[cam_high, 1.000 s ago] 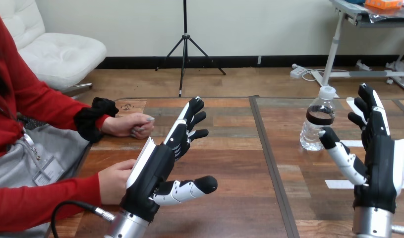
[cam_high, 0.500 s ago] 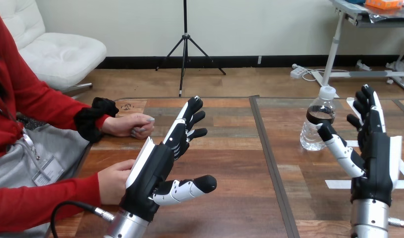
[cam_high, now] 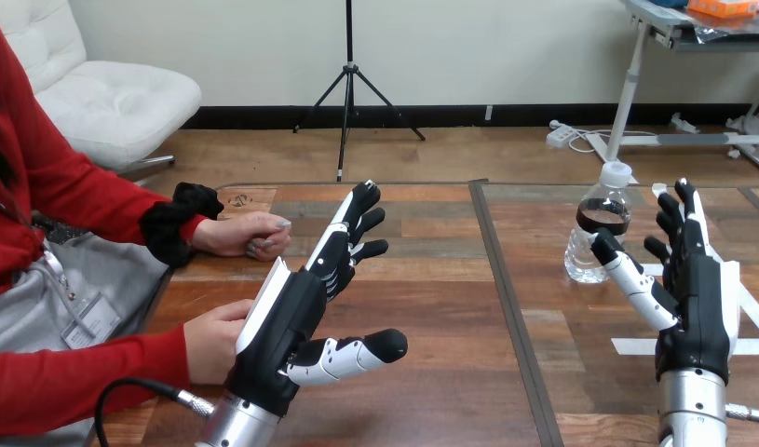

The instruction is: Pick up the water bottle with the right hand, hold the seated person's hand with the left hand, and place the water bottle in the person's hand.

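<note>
Water bottle [cam_high: 600, 223]: clear plastic, white cap, dark label band round the upper body. It stood upright on the wooden table [cam_high: 431, 307], right of centre in the frame and near the far edge. The contents looked clear through the wall; the fill level could not be read.

Right hand [cam_high: 694, 298]: at the frame's right, just beside the bottle. It was released, fingers straight and pointing away up the frame, thumb angled toward the bottle's lower side. Whether the thumb touched the bottle could not be told.

Left hand [cam_high: 296, 317]: lower left of centre, also released, fingers straight, thumb stuck out to the right, grasping nothing.

The person's near hand [cam_high: 212, 340], lower left, lay just beside the back of the left hand. The person's far hand [cam_high: 245, 235], upper left, rested loosely closed on the table, apart from the left fingers.

Versus one second before: the right hand had shifted left, staying open. The bottle, the left hand and both person's hands were unchanged.
</note>
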